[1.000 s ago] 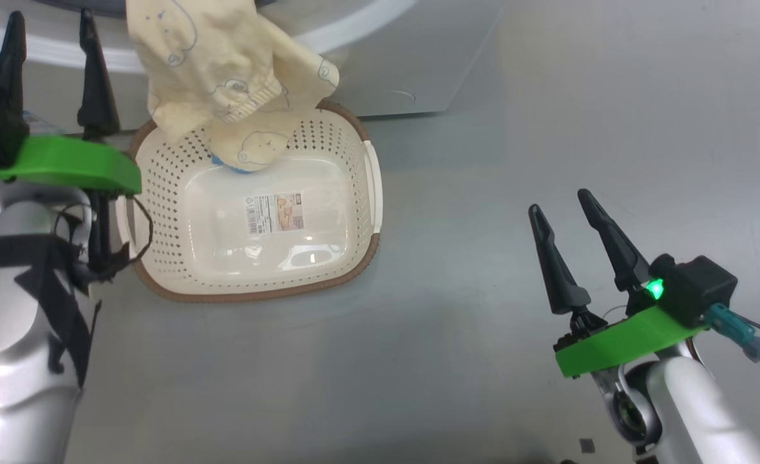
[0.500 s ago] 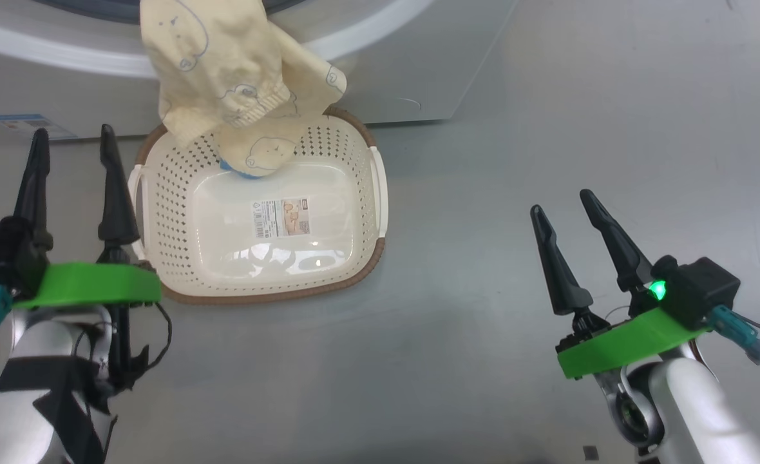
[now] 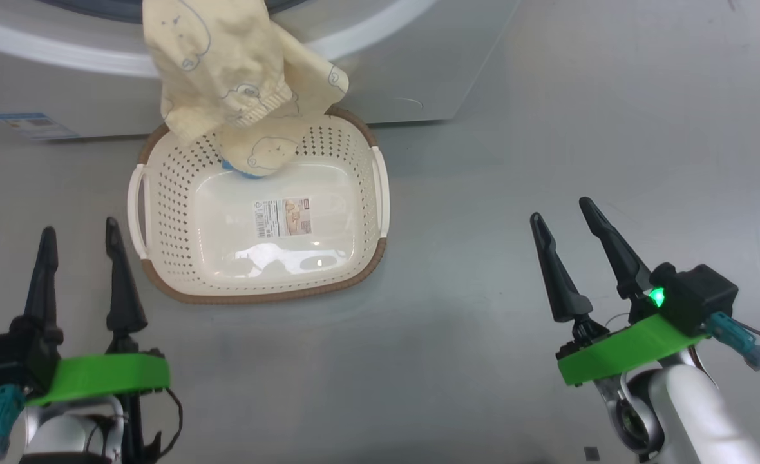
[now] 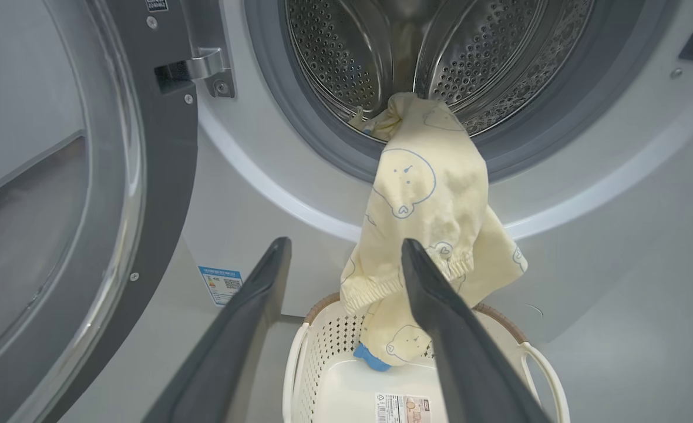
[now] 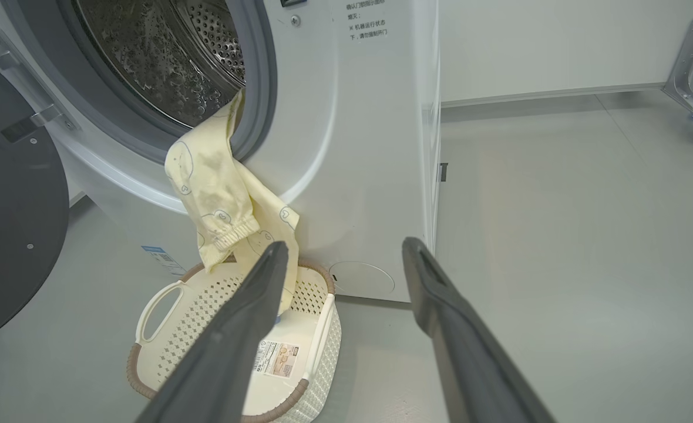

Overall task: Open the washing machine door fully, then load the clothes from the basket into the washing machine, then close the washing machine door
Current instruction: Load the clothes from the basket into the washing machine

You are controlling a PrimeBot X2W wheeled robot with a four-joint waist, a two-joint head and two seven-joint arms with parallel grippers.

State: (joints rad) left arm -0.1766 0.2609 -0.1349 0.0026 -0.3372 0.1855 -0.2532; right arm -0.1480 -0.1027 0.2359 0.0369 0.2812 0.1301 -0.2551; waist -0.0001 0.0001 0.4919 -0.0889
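head view: left gripper (image 3: 79, 225) sits low, fingers spread wide w/ nothing btwn them. the basket (image 3: 257, 298) rests on the floor (image 3: 483, 386) just ahead of its fingertips, a bit past the right finger, not touching. right gripper (image 3: 559, 208) is also wide apart & empty, w/ the basket well off beyond its left finger. the clothes (image 3: 225, 71) hang from the washing machine (image 3: 406, 71) on the far side of the basket, lower end dangling over the basket's far rim, a small blue bit at the bottom.

left wrist view: straight ahead btwn the spread fingers the clothes drape out of the steel drum (image 4: 346, 47) over the grey ring & trail down into the basket. can't tell if the right finger touches the fabric. the washing machine door (image 4: 164, 176) stands swung open, out past the left finger.

right wrist view: fingers wide, holding nothing. basket & hanging clothes lie beyond the left finger, the door further out that side. bare floor ahead of the right finger.
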